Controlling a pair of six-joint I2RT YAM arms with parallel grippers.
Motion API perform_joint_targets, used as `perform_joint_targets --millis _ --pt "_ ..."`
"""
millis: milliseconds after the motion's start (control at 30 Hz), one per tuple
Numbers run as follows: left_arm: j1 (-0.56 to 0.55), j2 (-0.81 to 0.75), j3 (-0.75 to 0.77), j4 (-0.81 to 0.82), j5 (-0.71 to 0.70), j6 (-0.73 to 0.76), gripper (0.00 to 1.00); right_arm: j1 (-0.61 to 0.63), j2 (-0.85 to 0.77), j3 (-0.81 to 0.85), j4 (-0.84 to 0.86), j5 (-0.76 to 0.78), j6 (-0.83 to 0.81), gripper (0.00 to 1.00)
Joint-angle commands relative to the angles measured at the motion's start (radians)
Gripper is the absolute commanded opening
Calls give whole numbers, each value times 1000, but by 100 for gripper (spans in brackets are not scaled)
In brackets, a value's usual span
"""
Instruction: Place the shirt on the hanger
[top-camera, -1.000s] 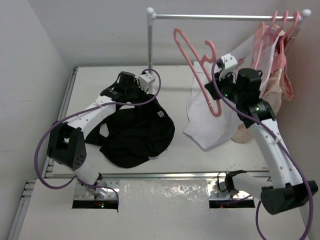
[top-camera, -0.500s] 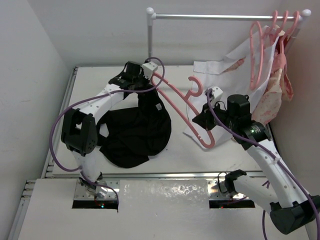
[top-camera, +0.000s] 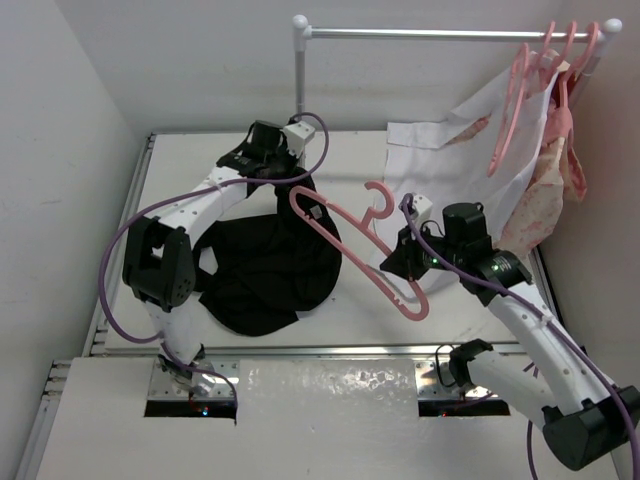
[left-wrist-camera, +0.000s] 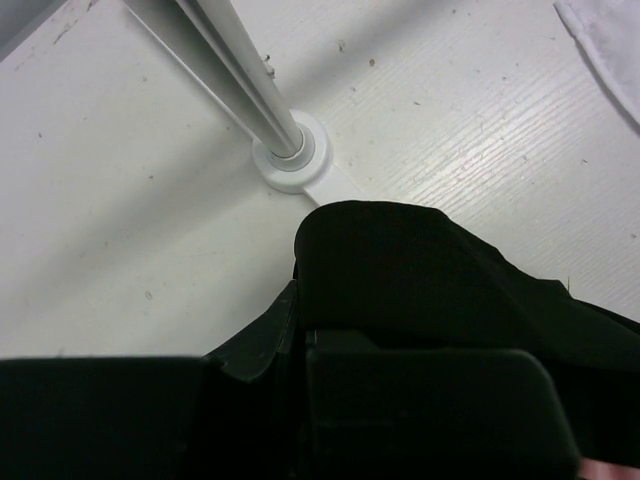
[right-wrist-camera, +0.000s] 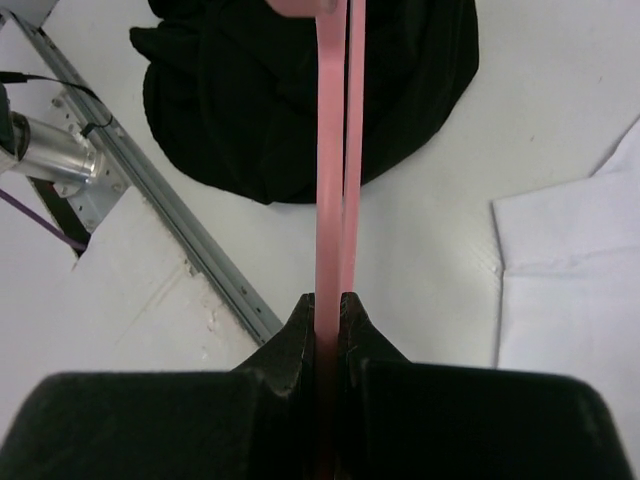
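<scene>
Right gripper (right-wrist-camera: 328, 308) clamping hanger (right-wrist-camera: 332, 150), left gripper (left-wrist-camera: 303, 345) pinching shirt (top-camera: 270, 270) beside hanger's end

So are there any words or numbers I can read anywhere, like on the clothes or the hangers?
No words or numbers can be read in any view.
Small white tag on the black shirt: too small to read.
Pink hanger: plain, no print shows.
White shirt: no print shows.
Rail: no label shows.
</scene>
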Motion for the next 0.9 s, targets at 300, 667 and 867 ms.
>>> perform_joint_targets --millis 300,667,867 --pt "6 -137 -70 12 87 39 0 48 172 12 225 111 62 0" --pt "5 -301 -120 -110 305 85 0 188 284 82 421 293 92 0" --pt "3 -373 -137 -204 320 106 0 241 317 98 539 341 65 0"
